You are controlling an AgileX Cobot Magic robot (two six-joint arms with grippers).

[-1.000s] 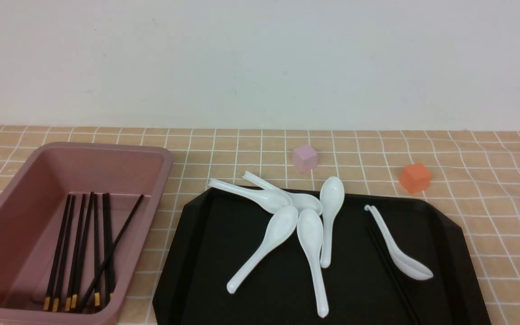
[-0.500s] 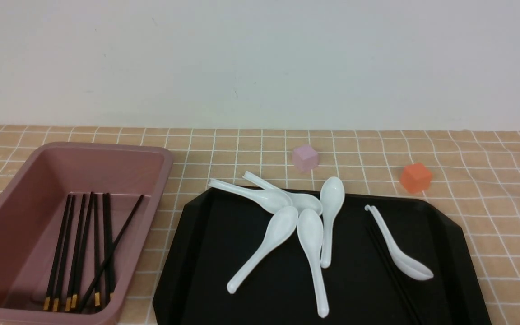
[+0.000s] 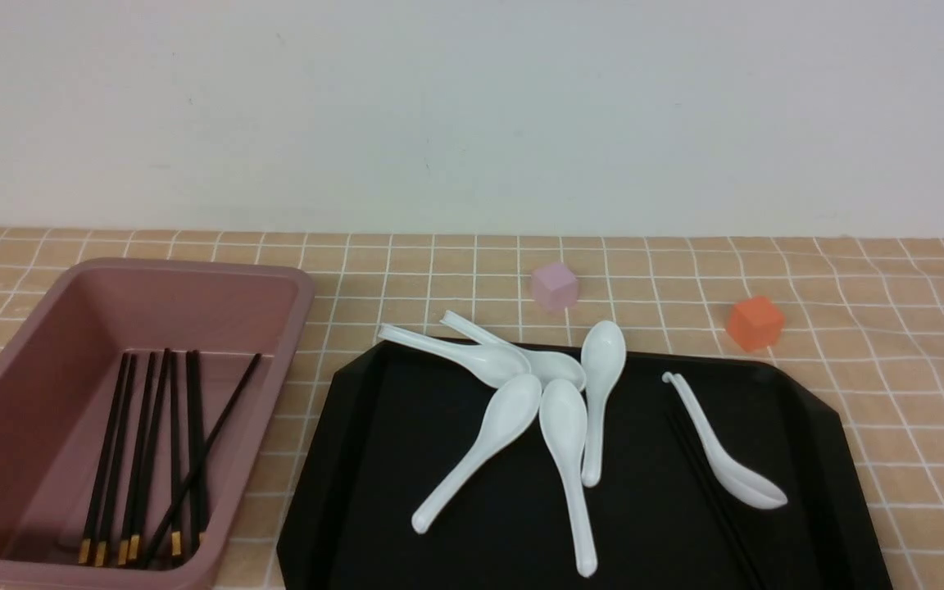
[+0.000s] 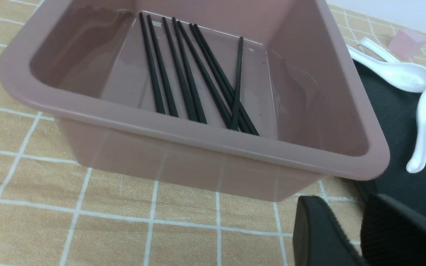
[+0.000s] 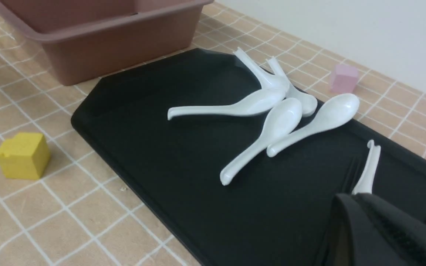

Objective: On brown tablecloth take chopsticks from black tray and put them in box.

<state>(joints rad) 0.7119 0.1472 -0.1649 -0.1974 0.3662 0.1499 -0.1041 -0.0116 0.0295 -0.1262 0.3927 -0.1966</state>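
Observation:
The dusty-pink box (image 3: pixel 296 287) stands at the left on the brown tablecloth (image 3: pixel 890 328) and holds several black chopsticks (image 3: pixel 152 459); they also show in the left wrist view (image 4: pixel 183 74). The black tray (image 3: pixel 406 459) lies to its right. Two thin black chopsticks (image 3: pixel 705 483) lie on the tray beside the rightmost white spoon (image 3: pixel 726 459); they show faintly in the right wrist view (image 5: pixel 350 171). My left gripper (image 4: pixel 346 201) hangs empty just outside the box's near corner, its fingers a narrow gap apart. My right gripper (image 5: pixel 350 197) is shut and empty at the tray's near side, short of that spoon. Neither gripper shows in the front view.
Several white spoons (image 3: pixel 558 393) lie bunched in the tray's middle, two handles overhanging its far rim. A pink cube (image 3: pixel 555 286) and an orange cube (image 3: pixel 755 322) sit behind the tray. A yellow cube (image 5: pixel 23 155) sits on the cloth off the tray's near corner.

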